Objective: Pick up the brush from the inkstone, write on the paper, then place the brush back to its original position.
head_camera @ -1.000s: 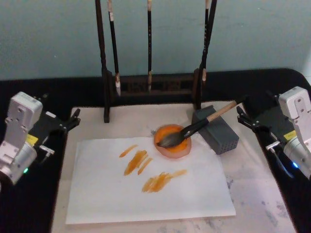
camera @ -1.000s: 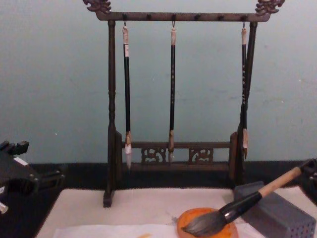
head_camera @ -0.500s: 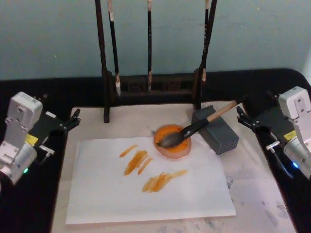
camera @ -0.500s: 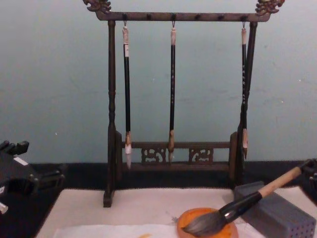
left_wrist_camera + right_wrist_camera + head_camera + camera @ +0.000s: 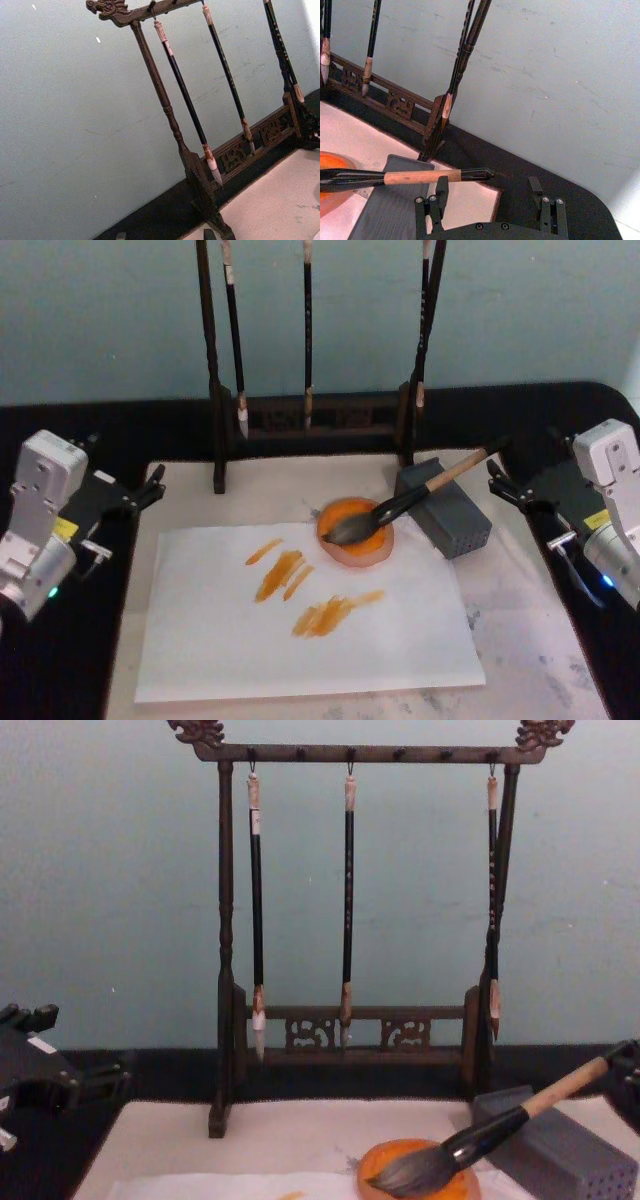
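Head view: brush (image 5: 400,508) bristles rest in inkstone (image 5: 350,545); paper (image 5: 300,640) bears strokes.
Fingers: left gripper (image 5: 150,488), right gripper (image 5: 505,488) — both spread, empty.
Risk: nudging the handle may tip the inkstone.

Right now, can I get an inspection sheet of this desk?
Surface: beige mat on a black table, smudged grey at the right.
Job's things: brush bristles in the inkstone, handle propped on the grey block; paper bears orange strokes.
Clutter: rack with three thin hanging brushes.
Grippers: left gripper and right gripper open, parked at the mat's sides, holding nothing.
Cables: thin wire on the right arm.
Surroundings: pale teal wall.
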Controlling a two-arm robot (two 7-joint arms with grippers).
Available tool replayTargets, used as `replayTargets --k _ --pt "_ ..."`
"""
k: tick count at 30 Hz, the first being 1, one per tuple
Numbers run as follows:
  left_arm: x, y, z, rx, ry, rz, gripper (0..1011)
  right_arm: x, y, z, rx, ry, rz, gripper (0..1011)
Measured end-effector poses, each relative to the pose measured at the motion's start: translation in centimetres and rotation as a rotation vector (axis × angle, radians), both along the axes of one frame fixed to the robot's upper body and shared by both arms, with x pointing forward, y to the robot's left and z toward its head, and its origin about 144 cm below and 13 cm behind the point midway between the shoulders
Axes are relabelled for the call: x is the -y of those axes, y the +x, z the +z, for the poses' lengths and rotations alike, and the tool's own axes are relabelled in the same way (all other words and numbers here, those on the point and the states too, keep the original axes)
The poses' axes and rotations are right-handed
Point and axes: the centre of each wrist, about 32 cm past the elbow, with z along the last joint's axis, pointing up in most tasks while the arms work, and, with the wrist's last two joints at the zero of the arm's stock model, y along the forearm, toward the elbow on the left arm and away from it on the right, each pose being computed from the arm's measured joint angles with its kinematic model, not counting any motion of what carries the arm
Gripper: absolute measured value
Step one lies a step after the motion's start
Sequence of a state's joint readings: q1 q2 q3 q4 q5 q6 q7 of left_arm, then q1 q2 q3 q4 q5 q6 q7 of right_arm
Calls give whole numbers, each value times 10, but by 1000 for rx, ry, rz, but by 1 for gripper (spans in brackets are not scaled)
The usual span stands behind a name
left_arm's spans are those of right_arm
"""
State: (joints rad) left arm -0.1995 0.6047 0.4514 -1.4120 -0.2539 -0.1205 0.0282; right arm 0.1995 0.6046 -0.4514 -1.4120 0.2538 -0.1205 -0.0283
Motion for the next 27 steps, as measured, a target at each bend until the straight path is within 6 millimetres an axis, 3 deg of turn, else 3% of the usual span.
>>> replayTargets --k 27 --pt "0 0 0 0 0 0 1001 0 0 0 0 0 0 1000"
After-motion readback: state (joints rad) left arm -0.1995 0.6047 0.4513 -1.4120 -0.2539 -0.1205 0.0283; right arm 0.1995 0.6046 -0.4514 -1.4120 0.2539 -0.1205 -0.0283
